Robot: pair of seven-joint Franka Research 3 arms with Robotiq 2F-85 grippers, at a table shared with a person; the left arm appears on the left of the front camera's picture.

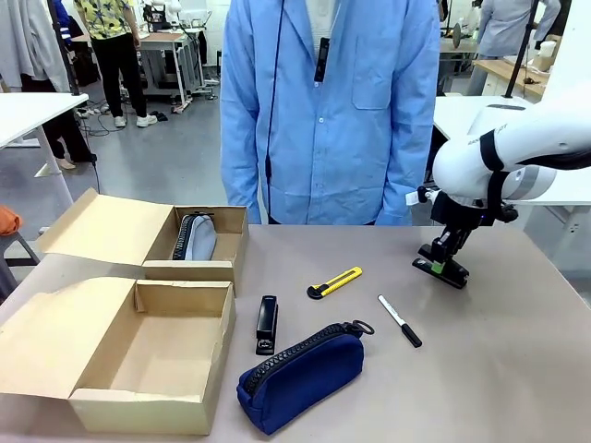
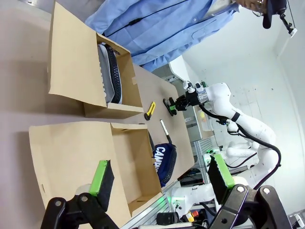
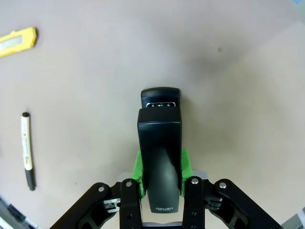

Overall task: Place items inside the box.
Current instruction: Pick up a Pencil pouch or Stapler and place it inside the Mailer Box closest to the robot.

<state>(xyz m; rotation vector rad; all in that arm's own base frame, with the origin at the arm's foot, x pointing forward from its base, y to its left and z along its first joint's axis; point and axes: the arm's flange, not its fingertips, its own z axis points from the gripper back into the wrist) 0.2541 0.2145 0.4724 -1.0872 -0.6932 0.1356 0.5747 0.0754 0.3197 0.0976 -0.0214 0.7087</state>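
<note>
A navy zip pencil pouch [image 1: 300,374] lies nearest on the surface, with a black stapler [image 1: 267,324] just behind it, beside the open cardboard box [image 1: 138,406]. Farther back lie a yellow-black utility knife [image 1: 334,282] and a white black-capped marker [image 1: 399,321]. A second stapler [image 3: 159,138], apparently resting on the surface, sits clamped in the right pincer [image 3: 160,169].

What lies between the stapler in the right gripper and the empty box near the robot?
The right gripper grips a stapler. Between it and the empty box lie a marker, a yellow knife, a blue pouch and a second stapler, all low on the table; carried above them, the way looks clear.
</note>
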